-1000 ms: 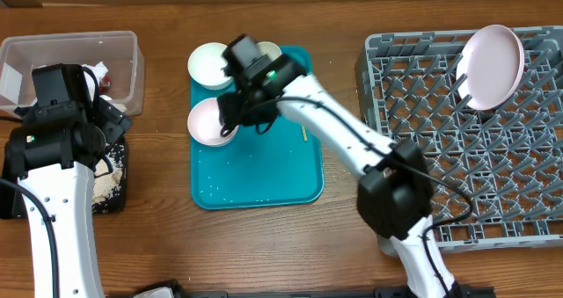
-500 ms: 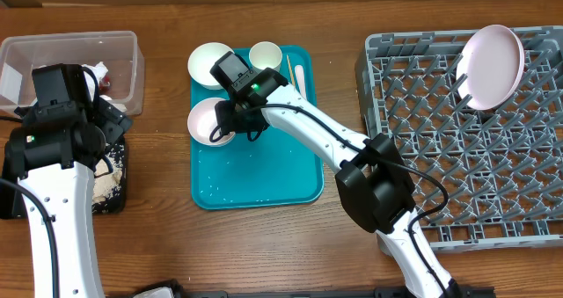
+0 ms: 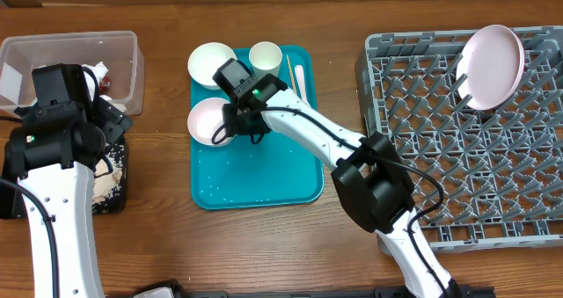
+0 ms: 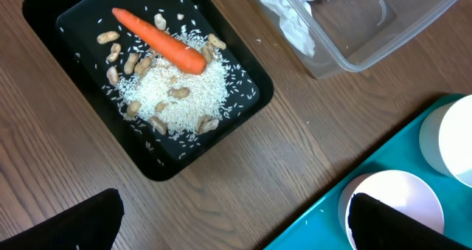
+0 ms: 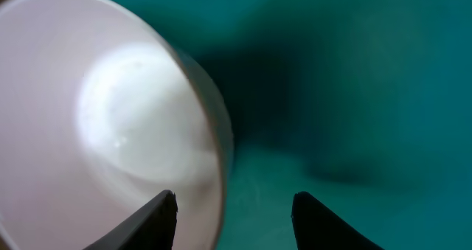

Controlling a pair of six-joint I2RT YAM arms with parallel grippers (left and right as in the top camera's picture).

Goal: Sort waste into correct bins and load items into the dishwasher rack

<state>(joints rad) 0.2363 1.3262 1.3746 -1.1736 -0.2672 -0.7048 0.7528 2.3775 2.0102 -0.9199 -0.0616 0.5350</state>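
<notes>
In the right wrist view, my right gripper [image 5: 234,198] is open and straddles the rim of a small white bowl [image 5: 110,132], with one finger inside it and the other over the teal tray [image 5: 354,95]. From overhead, this gripper [image 3: 227,122] sits at the right edge of the nearer bowl [image 3: 206,120]. A second bowl [image 3: 211,63], a white cup [image 3: 265,55] and thin chopsticks [image 3: 287,68] lie farther back on the tray. A light pink plate [image 3: 493,65] stands in the grey dishwasher rack [image 3: 440,184]. My left gripper [image 4: 236,220] hangs wide open above bare table beside the black tray [image 4: 236,110], which holds a carrot [image 4: 158,40], peanut scraps and white crumbs.
The clear tub [image 3: 70,39] at the back left holds crumpled napkins [image 4: 287,14]. The teal tray [image 3: 264,175] has scattered crumbs on its near half. Most of the rack's pegs stand free in front of the plate. My left arm covers part of the black tray [image 3: 110,188].
My right gripper has moved down onto the nearer bowl's rim, and its jaws have narrowed. The left arm has not moved.
</notes>
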